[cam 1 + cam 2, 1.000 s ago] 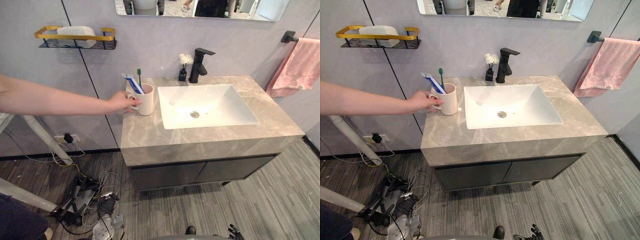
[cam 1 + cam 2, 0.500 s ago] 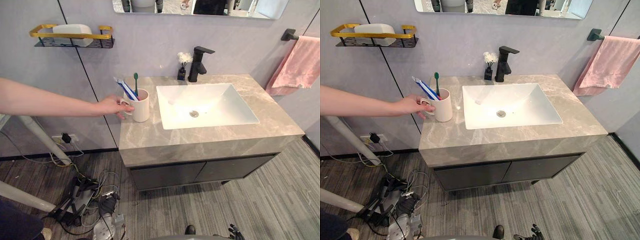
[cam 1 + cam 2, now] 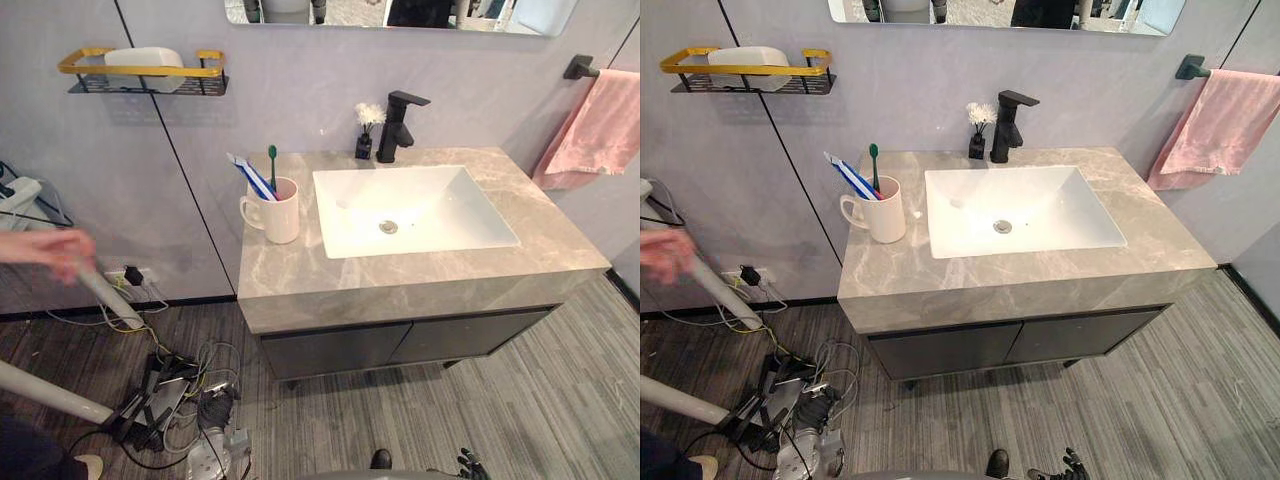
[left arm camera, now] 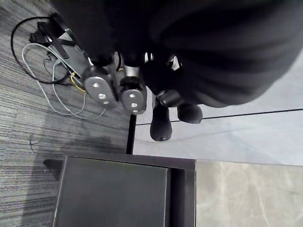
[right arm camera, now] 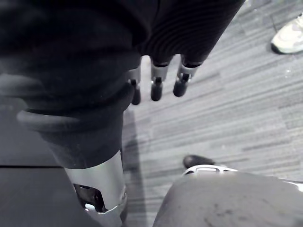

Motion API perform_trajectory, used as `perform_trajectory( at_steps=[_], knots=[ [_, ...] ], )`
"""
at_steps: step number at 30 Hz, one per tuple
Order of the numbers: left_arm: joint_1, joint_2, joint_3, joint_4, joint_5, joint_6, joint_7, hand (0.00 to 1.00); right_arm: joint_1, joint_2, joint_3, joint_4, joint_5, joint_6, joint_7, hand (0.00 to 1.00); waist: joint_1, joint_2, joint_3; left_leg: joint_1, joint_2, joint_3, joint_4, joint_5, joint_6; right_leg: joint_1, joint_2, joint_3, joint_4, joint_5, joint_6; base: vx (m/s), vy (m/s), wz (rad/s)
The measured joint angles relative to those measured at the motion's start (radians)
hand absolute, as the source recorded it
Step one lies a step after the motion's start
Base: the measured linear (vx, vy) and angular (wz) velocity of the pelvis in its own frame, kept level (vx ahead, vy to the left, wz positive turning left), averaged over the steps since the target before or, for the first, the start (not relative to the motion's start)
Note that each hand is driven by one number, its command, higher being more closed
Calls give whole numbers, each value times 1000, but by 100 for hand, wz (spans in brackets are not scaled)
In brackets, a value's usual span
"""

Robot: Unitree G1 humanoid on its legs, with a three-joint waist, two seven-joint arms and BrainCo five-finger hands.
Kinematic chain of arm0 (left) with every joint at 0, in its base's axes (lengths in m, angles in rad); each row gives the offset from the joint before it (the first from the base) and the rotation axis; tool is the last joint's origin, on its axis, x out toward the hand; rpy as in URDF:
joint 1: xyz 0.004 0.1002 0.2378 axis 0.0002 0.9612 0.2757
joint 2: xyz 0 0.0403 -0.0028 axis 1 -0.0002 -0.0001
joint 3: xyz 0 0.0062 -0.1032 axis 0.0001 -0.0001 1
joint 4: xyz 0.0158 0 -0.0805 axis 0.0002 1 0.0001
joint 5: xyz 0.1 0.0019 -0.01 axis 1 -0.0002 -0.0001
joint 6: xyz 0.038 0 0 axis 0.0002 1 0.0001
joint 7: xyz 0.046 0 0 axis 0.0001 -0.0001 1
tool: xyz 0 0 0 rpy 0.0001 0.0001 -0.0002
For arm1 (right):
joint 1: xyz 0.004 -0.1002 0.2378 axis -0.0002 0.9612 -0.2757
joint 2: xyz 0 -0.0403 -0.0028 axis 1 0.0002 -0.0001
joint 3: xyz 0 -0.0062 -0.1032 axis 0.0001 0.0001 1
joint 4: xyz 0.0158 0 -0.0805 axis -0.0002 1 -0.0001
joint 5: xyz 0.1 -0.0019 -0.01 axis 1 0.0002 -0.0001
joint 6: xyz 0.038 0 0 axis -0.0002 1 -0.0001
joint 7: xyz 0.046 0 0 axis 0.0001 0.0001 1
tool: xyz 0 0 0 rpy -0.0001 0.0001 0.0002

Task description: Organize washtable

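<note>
Left eye view: white ceramic mug centre-left on grey marble worktop | left hand, right hand: fingers loose, empty

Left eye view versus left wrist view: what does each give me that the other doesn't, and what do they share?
From the left eye view you get the mug holding a green toothbrush on the counter left of the sink, the tap, the pink towel and a person's hand at far left. From the left wrist view you get the left hand, fingers relaxed, holding nothing, near the cabinet. Shared: counter and cabinet.
</note>
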State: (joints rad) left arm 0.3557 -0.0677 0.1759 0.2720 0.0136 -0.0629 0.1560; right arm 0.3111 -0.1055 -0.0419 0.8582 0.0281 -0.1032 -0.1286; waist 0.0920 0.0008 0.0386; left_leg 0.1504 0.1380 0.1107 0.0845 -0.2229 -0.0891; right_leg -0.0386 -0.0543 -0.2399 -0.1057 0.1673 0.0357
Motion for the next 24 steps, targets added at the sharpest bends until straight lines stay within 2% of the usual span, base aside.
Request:
perform_trajectory(
  at_steps=[5,8,13,15,19,22,24],
  knots=[
    [-3,1,-43,-89,20,4,7,100,0,-1,1,1,0,-1,-3,0,1,0,3,0,0,-2,-1,0,0,0,0,-1,0,0,0,0,0,0],
    [4,2,-102,-284,39,1,20,100,0,-1,3,1,0,-3,-3,0,1,-1,4,0,0,-3,-1,0,0,1,-1,-2,0,0,0,0,0,0],
    [-1,-2,-208,-520,39,-44,26,100,0,0,10,5,1,-9,-3,0,2,-14,8,-9,-3,-6,12,1,1,-1,-9,-7,1,0,0,0,0,2],
    [-17,2,-252,-558,37,-57,30,100,-3,-1,16,21,1,-12,-3,0,3,-24,15,-18,-7,-11,21,1,1,-2,-14,-10,1,0,0,-18,5,7],
    [-26,19,-323,-595,35,-80,30,100,-17,-14,45,54,1,-21,-2,0,-2,-27,16,-22,-13,-14,22,0,2,-5,-16,-6,0,3,2,-11,3,0],
    [-36,44,-322,-590,36,-80,32,100,-47,-19,54,89,0,-25,-1,0,-24,-26,16,-21,-15,-15,22,0,3,-5,-12,-3,0,4,3,-7,0,-3],
    [-81,71,-320,-562,37,-79,39,100,-49,-21,54,100,1,-27,-1,0,-24,-23,16,-19,-15,-14,22,-2,4,-5,-11,2,0,4,3,-2,7,-4]
  ],
)
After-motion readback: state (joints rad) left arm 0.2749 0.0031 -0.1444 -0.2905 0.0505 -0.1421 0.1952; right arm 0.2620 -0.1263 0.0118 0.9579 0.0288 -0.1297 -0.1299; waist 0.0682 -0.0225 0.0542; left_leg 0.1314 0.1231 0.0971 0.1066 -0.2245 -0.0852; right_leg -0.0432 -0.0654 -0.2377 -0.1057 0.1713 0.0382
